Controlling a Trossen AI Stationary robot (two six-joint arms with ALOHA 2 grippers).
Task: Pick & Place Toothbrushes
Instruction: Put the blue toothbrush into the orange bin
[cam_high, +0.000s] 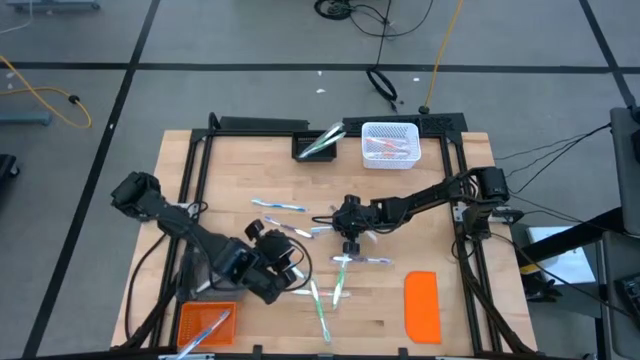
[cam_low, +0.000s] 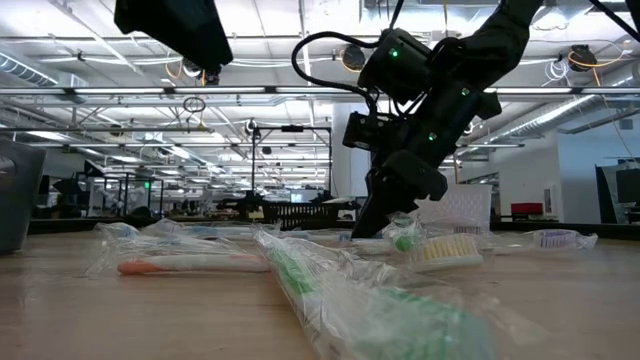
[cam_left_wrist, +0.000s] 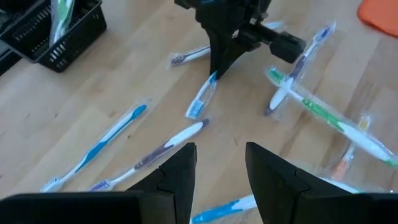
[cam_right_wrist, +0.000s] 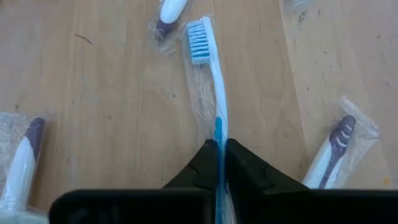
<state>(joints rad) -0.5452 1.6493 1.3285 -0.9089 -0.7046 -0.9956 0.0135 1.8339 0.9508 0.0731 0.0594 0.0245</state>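
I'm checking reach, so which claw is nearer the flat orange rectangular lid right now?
Right. The right claw, shut on a blue-and-white wrapped toothbrush, sits mid-table, just left of the orange lid. The left claw hovers open farther left, beyond scattered toothbrushes.

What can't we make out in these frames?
- Handle end of the blue toothbrush: right wrist view, hidden between the right gripper fingers.
- Contents of the white basket: high view, too small to count.
- Left gripper: low view, cut off at the top.
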